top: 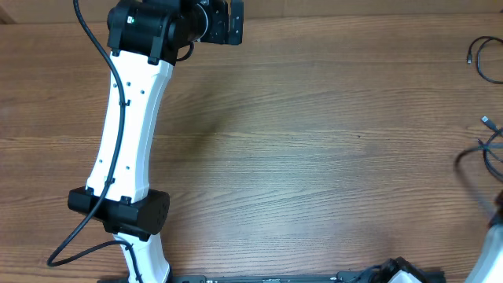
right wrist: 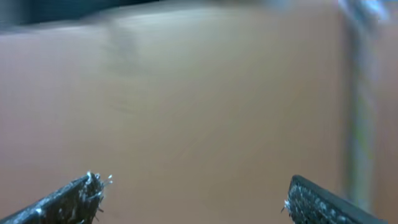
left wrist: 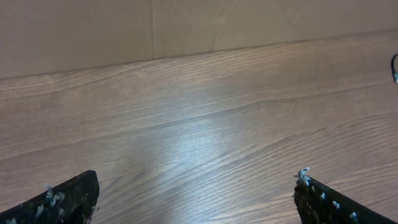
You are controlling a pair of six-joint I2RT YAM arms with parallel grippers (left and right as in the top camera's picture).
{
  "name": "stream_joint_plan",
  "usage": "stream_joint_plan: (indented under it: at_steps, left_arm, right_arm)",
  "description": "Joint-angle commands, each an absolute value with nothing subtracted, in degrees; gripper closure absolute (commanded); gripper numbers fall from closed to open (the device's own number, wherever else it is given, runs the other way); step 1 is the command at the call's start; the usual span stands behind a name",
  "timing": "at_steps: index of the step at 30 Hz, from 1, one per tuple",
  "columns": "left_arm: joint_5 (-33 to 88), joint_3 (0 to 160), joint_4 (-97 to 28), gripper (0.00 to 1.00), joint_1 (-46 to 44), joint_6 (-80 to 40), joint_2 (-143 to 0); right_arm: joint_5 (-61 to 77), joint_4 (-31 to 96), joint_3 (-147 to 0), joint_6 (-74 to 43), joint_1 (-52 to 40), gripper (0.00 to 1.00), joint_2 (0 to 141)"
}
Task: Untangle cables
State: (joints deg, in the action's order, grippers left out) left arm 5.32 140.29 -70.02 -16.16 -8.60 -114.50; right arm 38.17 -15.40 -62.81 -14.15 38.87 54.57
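Overhead and wrist views. The thin black flexible cables (top: 489, 141) are lying in loose strands and loops along the right edge of the light brown wood-grain table (top: 314, 157), some near the middle of that edge and one loop farther back, with small plug ends showing. The white, black-jointed left arm (top: 130, 134) is stretching toward the far edge of the table, well apart from the cables. The left fingers (left wrist: 62, 202) are standing wide apart, released, hovering over the wood and grasping nothing. The right fingers (right wrist: 323, 202) are likewise spread and grasping nothing; their view is blurred, giving only a brownish surface. A white part of the right arm (top: 493, 251) is showing at the lower right corner, near the closest strands.
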Motion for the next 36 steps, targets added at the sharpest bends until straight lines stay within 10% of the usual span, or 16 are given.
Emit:
stream_joint_plan:
  at_steps: [1, 15, 27, 36]
  left_arm:
    - [5.34, 140.73, -70.70, 0.00, -16.53, -6.20, -114.56]
    - [5.30, 140.73, -75.68, 0.00, -16.49, -5.72, -114.65]
    - [5.08, 140.73, -77.38, 0.00, -16.47, -4.71, -114.65]
    - [2.35, 140.73, -77.76, 0.00, -16.47, -4.25, -114.65]
  right_arm:
    - [57.89, -24.34, -63.48, -6.26, 35.62, 0.11, 49.54]
    - [82.17, -25.17, -63.44, -13.74, 23.55, 0.00, 39.31]
    - [77.95, -39.79, -64.12, -27.64, 28.10, 0.00, 29.71]
    - [59.90, -36.56, -64.10, -14.94, 31.16, 0.00, 25.39]
